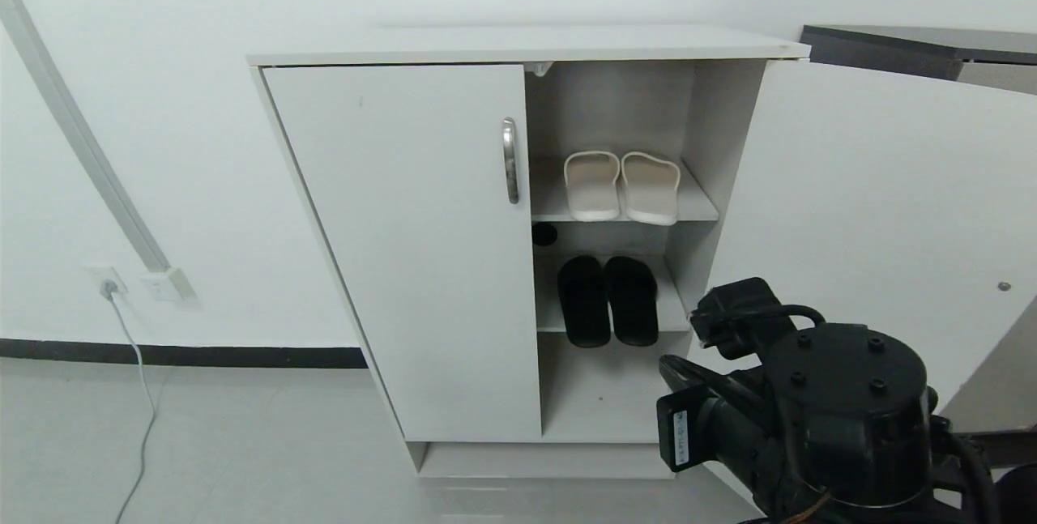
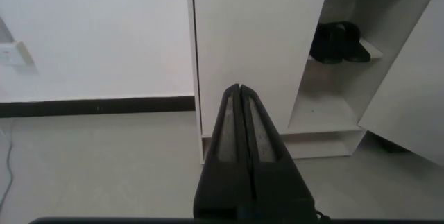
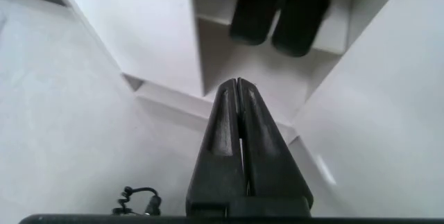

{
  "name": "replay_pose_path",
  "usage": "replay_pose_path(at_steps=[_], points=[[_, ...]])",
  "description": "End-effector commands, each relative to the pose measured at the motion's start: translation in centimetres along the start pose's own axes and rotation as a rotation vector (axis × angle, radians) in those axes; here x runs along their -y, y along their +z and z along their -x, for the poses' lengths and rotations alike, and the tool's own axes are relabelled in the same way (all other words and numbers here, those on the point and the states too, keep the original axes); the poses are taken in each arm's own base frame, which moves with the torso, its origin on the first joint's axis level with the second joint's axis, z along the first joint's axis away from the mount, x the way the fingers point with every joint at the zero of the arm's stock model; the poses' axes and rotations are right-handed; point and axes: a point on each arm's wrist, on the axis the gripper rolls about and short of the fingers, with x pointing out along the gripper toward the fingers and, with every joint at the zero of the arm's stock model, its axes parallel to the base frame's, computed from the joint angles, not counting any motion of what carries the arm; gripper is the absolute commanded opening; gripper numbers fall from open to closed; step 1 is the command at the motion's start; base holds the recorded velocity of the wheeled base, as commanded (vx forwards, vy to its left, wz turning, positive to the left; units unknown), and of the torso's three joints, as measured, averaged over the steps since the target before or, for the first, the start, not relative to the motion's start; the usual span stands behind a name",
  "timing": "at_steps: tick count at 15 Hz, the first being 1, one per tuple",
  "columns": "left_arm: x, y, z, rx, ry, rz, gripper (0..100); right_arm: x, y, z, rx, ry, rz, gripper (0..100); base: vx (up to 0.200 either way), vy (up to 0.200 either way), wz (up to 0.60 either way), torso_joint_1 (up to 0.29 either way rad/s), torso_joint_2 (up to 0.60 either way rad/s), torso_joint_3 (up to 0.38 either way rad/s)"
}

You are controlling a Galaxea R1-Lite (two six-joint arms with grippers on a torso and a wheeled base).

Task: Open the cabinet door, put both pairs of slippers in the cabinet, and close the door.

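Though half hidden behind shut left door (image 1: pixel 405 249), white cabinet (image 1: pixel 527 44) interior logged: beige slippers (image 1: pixel 621 185) paired on upper shelf (image 1: pixel 701 204), black slippers (image 1: pixel 608 300) on lower shelf (image 1: pixel 671 317), ahead of and above right end effector (image 3: pixel 238 89). Swung-wide right door (image 1: pixel 875 224) beside it. Pinched fully closed, nothing held; same for left end effector (image 2: pixel 239 92), facing shut door. Dark round item (image 1: pixel 544 234) at door edge: cannot identify.
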Motion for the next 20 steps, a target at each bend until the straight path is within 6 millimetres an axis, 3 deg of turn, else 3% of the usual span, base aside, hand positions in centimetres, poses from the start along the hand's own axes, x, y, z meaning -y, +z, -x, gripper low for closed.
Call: replay_pose_path(at_steps=[1,15,20], points=[[0.0,0.0,0.0,-0.001,0.000,0.001,0,0.1,-0.9,-0.3,-0.017,0.009,0.018,0,0.000,0.000,0.00,0.000,0.00,0.000],[0.0,0.0,0.0,-0.001,0.000,0.001,0,-0.3,-3.0,-1.3,-0.064,0.007,0.047,0,0.000,0.000,0.00,0.000,0.00,0.000],[0.0,0.0,0.0,0.000,0.000,0.001,0,-0.4,-3.3,-1.5,-0.073,0.007,0.054,0,0.000,0.000,0.00,0.020,-0.26,-0.309]])
